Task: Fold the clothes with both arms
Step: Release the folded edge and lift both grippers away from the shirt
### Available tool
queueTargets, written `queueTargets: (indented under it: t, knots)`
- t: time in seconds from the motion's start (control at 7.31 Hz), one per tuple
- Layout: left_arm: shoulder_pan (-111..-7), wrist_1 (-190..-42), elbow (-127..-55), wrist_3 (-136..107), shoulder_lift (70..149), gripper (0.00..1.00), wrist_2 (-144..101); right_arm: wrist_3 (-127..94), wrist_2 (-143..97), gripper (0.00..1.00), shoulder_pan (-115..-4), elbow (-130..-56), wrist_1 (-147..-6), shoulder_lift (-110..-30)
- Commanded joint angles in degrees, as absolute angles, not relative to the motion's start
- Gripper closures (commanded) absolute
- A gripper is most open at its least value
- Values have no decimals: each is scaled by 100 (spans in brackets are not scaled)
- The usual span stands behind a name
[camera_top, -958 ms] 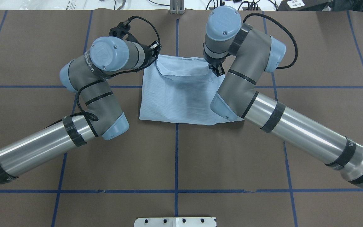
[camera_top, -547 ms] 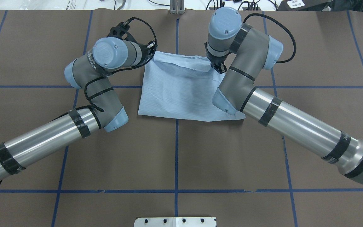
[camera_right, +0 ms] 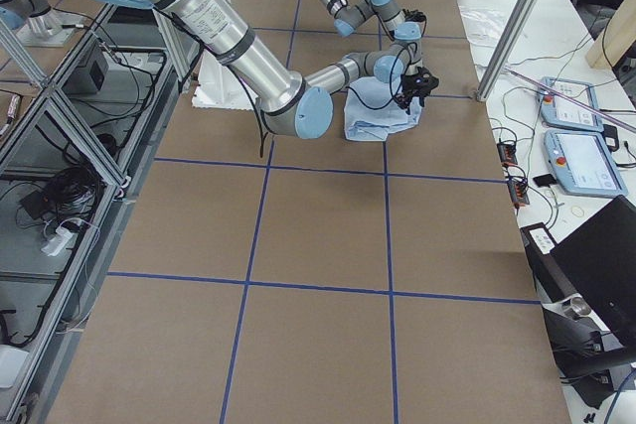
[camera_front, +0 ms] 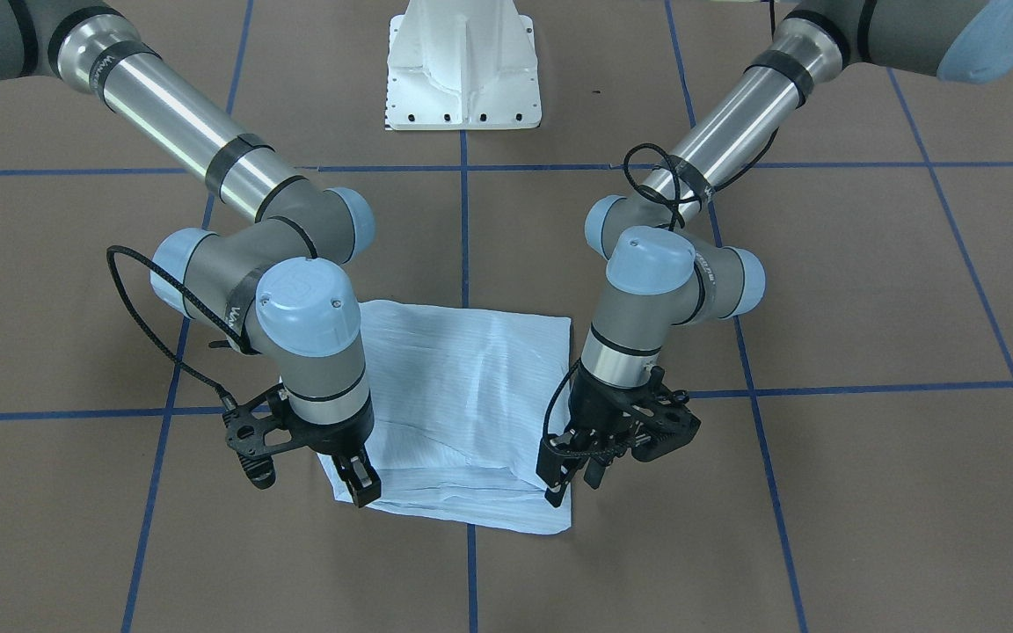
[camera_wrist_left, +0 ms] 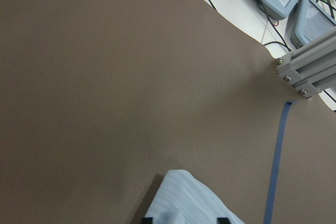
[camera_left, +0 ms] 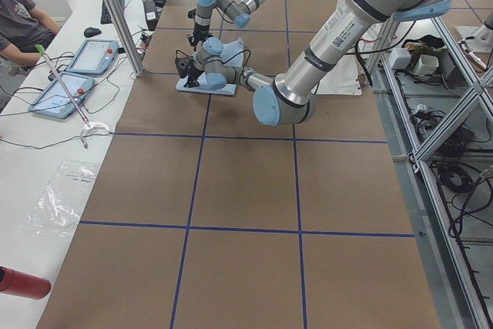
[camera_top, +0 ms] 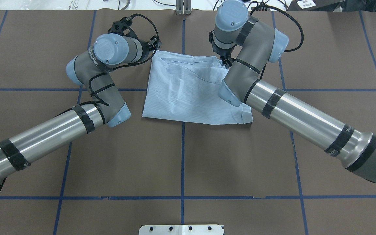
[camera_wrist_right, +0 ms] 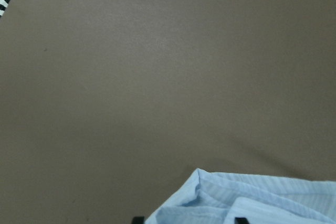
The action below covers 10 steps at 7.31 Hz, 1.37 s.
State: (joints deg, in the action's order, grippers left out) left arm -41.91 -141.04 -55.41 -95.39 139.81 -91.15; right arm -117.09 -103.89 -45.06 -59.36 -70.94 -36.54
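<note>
Shirt (camera_front: 462,404) lies folded between left hand (camera_front: 566,482) and right hand (camera_front: 359,477), each letting go of a far corner.

The worktop (camera_top: 181,156) was covered in brown paper ruled into squares by blue tape lines (camera_top: 182,163); at its 9 o'clock edge in the left side view ran a white bench (camera_left: 46,152) carrying two control tablets (camera_left: 73,75); aluminium framing (camera_left: 431,129) lined the 3 o'clock side.

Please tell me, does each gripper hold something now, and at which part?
Neither holds the shirt now. The left gripper has just let go of one corner of its far edge, away from the robot; the right gripper has just let go of the other corner of that edge.
</note>
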Motion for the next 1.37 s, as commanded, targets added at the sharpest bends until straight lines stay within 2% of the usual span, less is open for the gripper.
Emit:
queueTargets:
  t: [0.0,0.14,0.55,0.82,0.96,1.09,1.23]
  knots:
    - [-4367,-14159,-5528,-9274,13975,13,-9193,-10974,-10424,0,-4727,-5950,-7084,-3787]
    - [-4429,-14142,-5685,-8820,13879,14,-9472,-10438,-10424,0,-4789,-6142,-7093,-4101]
    - [-4727,-14063,-7465,-6687,12205,14,-10290,-7561,-11524,0,-5577,-7001,-7093,-5348]
    - [-5305,-14010,-8371,-5200,11107,14,-11227,-5521,-12432,0,-6395,-7469,-7137,-6341]
    - [-5491,-13966,-8828,-4733,10474,14,-11807,-4562,-12611,0,-6651,-7941,-7145,-7094]
    - [-5676,-13957,-8998,-4128,10059,13,-11969,-3848,-12926,0,-6967,-8084,-7163,-7476]
    - [-6139,-13940,-9131,-3182,9646,1,-12258,-3249,-13164,0,-7309,-8095,-7154,-7767]
